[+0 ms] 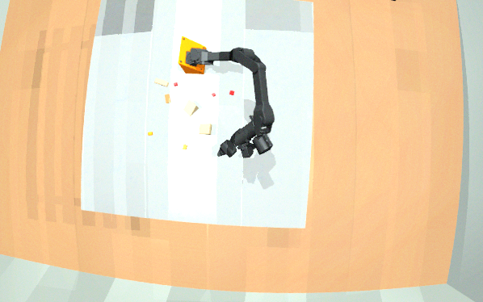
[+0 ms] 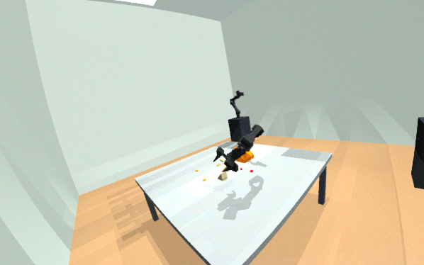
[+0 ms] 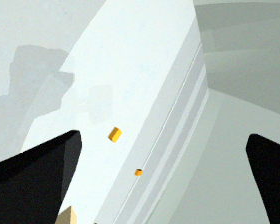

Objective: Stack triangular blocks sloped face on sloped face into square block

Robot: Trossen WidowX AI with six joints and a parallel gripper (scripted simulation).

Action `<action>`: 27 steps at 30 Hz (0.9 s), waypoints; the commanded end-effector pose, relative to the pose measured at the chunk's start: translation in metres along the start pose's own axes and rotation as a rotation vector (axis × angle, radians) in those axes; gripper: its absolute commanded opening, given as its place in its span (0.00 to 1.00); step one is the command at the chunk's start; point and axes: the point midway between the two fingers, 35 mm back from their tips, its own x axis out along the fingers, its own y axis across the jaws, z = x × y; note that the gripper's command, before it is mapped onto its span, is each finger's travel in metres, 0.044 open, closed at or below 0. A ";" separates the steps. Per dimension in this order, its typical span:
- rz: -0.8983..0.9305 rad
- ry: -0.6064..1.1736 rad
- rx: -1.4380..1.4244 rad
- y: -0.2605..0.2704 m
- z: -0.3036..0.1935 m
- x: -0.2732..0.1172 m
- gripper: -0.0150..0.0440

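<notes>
One tan triangular block [image 1: 191, 107] lies on the table. The other tan triangular block [image 1: 205, 129] [image 2: 222, 176] lies a little apart from it, and its triangular end shows in the exterior view. A tan piece [image 3: 67, 217] shows at the bottom edge of the wrist view, partly behind a finger; which block it is I cannot tell. My gripper [image 1: 220, 153] [image 2: 219, 166] [image 3: 168, 142] is open and empty, above the table, beside the second block in the top view. In the exterior view the hand partly hides the area behind that block.
An orange base [image 1: 187, 48] [image 2: 248, 156] holds the arm. A cream bar [image 1: 161, 82], an orange piece [image 1: 167, 98], small red cubes [image 1: 232, 93] [image 2: 251, 171] and small yellow pieces [image 1: 185, 147] [image 2: 204, 180] [image 3: 115, 134] lie around the blocks.
</notes>
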 end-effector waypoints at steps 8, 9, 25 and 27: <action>0.623 0.125 -0.924 0.087 -0.080 0.023 1.00; 0.623 0.125 -0.924 0.087 -0.080 0.023 1.00; 0.623 0.125 -0.924 0.087 -0.080 0.023 1.00; 0.623 0.125 -0.924 0.088 -0.081 0.025 1.00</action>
